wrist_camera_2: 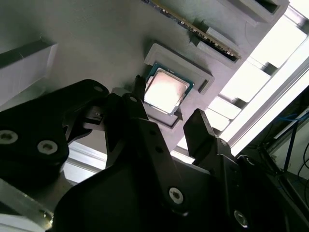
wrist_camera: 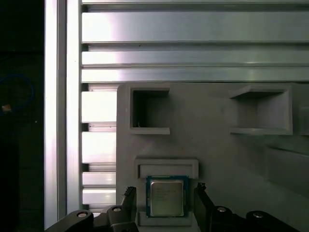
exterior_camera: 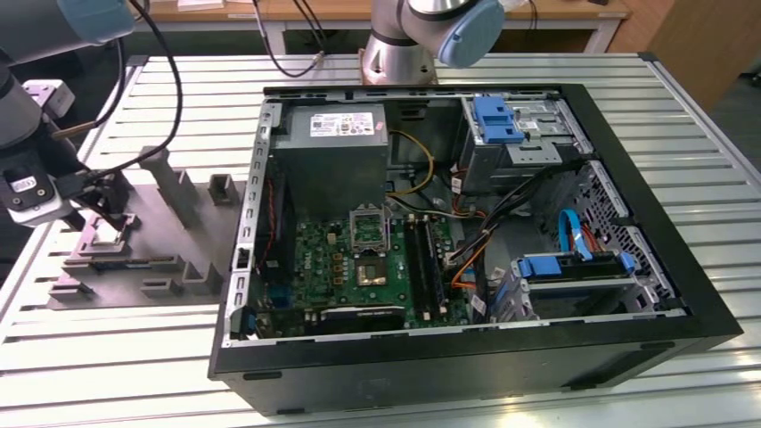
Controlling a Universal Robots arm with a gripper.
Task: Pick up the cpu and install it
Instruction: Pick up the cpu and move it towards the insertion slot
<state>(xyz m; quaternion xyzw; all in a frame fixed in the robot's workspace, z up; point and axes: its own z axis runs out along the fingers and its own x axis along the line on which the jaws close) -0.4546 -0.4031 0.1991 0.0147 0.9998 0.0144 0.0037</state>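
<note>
Near the exterior view's left edge of the ribbed aluminium table [exterior_camera: 178, 98], the dark grey robot arm [exterior_camera: 14, 102] reaches down; its black two-fingered gripper [exterior_camera: 105, 221] hangs over the matt grey plastic tray [exterior_camera: 160, 285], close to the tray's edge on that same side; the small flat square cpu [wrist_camera: 167, 197], silvery metal on top with a thin greenish rim, lies flat in a raised square pocket [wrist_camera: 166, 166] of the tray; in both wrist views the black angular fingers [wrist_camera: 203, 205] stand spread, one on either side of the pocket, apart from the cpu and gripping nothing; the second wrist view catches bright glare on the cpu's lid; the exterior view takes in the open black computer case [exterior_camera: 666, 294] at the table's middle, right beside the tray.
</note>
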